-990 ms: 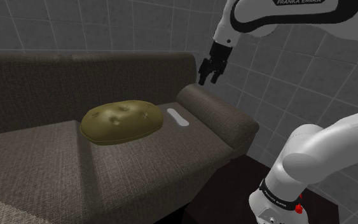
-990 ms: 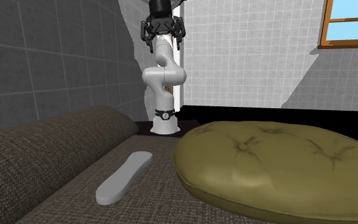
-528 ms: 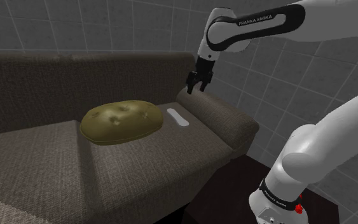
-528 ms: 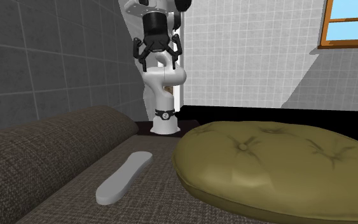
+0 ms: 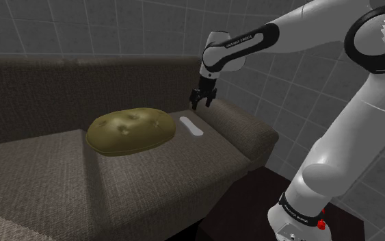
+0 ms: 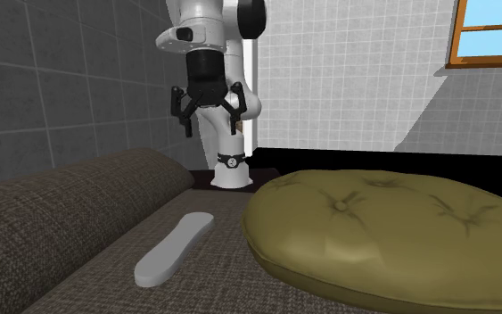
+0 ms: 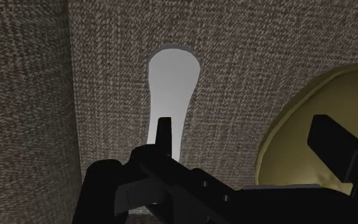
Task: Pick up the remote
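Brown sofa seat [image 5: 184,164] carried the pale grey remote [image 5: 192,127], lying flat between the olive cushion [image 5: 130,130] and the armrest [image 5: 242,124]. Gripper [image 5: 202,100] hovered above it, fingers spread wide. Risk: an off-centre descent could snag the cushion.

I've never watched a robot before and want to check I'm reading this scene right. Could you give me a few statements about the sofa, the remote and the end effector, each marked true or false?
1. The end effector is gripping the remote. False: it is open and hangs in the air above the sofa, while the remote lies flat on the seat.
2. The remote lies between the cushion and the armrest. True.
3. The cushion is bright red. False: it is olive green.
4. A window is set in the wall beyond the sofa. True.
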Robot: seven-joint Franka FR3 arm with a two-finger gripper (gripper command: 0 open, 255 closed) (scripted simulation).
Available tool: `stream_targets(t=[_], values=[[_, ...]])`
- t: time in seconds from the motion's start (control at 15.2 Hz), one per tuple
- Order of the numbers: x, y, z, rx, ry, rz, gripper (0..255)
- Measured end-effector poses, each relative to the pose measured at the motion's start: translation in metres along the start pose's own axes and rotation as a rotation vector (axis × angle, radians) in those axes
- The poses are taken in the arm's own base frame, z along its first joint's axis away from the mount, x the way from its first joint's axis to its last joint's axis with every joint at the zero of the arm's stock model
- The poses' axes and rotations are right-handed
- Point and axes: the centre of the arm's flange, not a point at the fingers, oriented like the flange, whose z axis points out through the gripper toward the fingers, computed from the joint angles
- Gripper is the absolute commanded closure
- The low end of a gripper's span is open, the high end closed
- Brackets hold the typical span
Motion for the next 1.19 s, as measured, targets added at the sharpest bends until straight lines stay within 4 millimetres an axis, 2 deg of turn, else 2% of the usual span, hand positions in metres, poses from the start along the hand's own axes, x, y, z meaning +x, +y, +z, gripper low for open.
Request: stream_targets(t=[0.33,0.66,0.86,1.19], values=[[0.039,0.015,0.058,-0.018,-0.026,0.028,0],[0.085,0.031,0.106,-0.036,-0.05,0.055,0],[0.1,0.042,0.136,-0.046,-0.063,0.069,0],[0.104,0.047,0.162,-0.048,-0.066,0.072,0]])
